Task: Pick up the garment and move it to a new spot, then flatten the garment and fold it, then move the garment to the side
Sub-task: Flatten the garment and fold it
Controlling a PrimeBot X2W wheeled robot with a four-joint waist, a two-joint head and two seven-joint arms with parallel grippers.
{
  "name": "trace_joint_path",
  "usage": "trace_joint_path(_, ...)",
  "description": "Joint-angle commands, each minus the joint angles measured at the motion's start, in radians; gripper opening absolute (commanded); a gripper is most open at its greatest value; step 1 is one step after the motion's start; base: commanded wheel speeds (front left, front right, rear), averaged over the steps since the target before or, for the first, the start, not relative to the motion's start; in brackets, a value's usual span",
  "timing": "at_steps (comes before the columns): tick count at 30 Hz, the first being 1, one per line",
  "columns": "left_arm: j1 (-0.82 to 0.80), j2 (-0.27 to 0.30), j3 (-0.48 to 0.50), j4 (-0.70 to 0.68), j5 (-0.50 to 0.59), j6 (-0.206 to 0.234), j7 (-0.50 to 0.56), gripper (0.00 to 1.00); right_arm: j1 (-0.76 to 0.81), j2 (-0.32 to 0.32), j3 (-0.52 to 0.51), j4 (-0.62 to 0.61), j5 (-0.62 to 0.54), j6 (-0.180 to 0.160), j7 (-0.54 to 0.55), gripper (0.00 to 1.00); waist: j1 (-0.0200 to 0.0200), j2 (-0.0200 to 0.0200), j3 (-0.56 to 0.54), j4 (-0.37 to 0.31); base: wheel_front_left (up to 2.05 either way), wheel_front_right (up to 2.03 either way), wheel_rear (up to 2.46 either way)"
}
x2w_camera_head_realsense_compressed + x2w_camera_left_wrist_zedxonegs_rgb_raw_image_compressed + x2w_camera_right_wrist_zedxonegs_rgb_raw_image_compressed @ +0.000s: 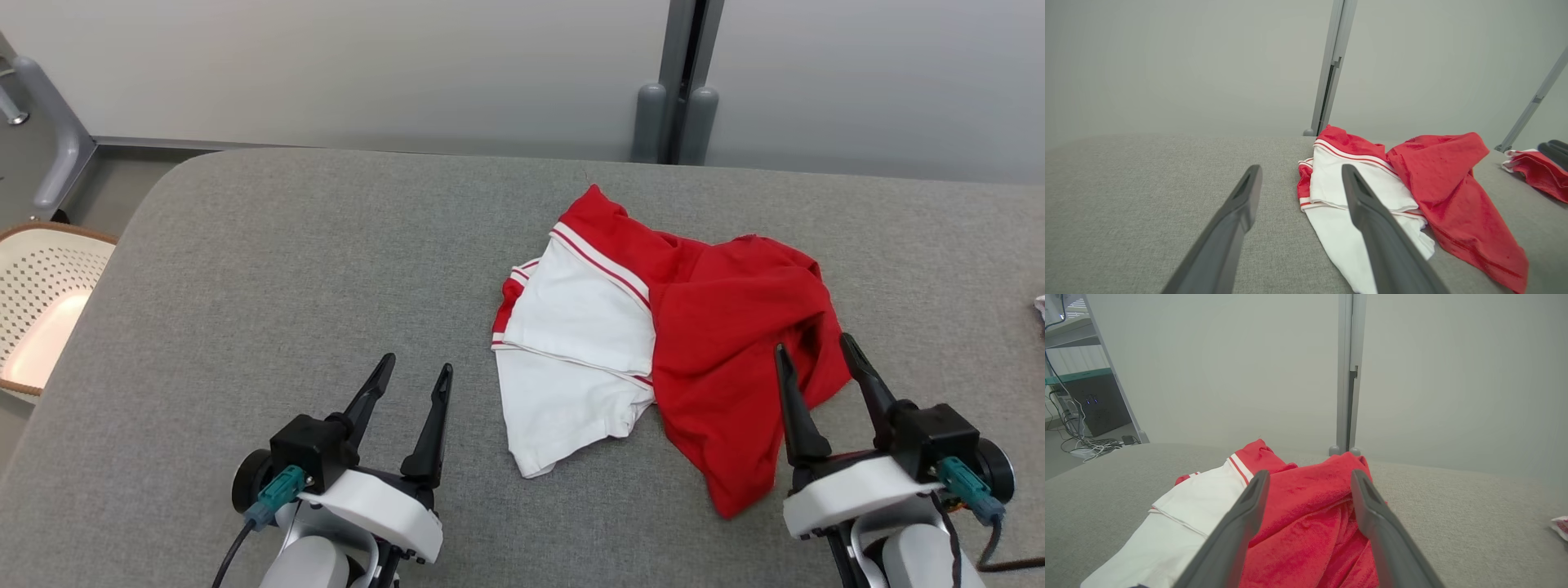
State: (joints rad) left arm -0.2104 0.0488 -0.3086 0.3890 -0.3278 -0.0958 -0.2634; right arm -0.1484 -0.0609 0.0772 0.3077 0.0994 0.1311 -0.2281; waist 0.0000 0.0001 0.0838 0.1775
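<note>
**Item: one red-and-white garment, unfolded, on grey tabletop**

Garment [653,343]: crumpled, lying right of centre on the tabletop [286,269]. The white part faces the left side, and the red part is bunched and trails toward the near right.

Left gripper [416,363]: fingers spread and empty, over bare tabletop just left of the white hem.

Right gripper [815,341]: fingers spread with nothing between them. The tips sit over the near red edge; they are held clear of the cloth.

Also present: a white perforated basket [41,294] beyond the left edge, a grey post [682,82] behind, and a second red-and-white cloth [1537,173] at the far right.
</note>
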Motion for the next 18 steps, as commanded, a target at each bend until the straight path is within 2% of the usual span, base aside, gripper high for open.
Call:
trace_joint_path(1, 0.006, 0.004, -0.006, 0.002, -0.009, 0.000, -0.001, 1.00, -0.026, -0.009, 0.009, 0.004, -0.015, -0.001, 0.017, 1.00, 0.0000, -0.0001, 0.007, 0.016, 0.00, 0.00, 0.00)
trace_joint_path(9, -0.027, 0.004, -0.032, -0.005, -0.027, 0.004, -0.002, 1.00, -0.162, -0.036, 0.078, 0.069, -0.061, -0.001, 0.152, 1.00, 0.0000, -0.0001, 0.065, 0.079, 0.00, 0.00, 0.00)
trace_joint_path(13, -0.044, 0.003, -0.056, -0.004, -0.045, 0.007, -0.002, 1.00, -0.267, -0.053, 0.108, 0.159, -0.105, -0.001, 0.248, 1.00, 0.0000, -0.0001, 0.100, 0.129, 0.00, 0.00, 0.00)
trace_joint_path(18, -0.058, 0.004, -0.080, -0.009, -0.072, 0.015, -0.002, 1.00, -0.343, -0.069, 0.093, 0.257, -0.153, -0.001, 0.326, 1.00, 0.0000, -0.0001, 0.128, 0.177, 0.00, 0.00, 0.00)
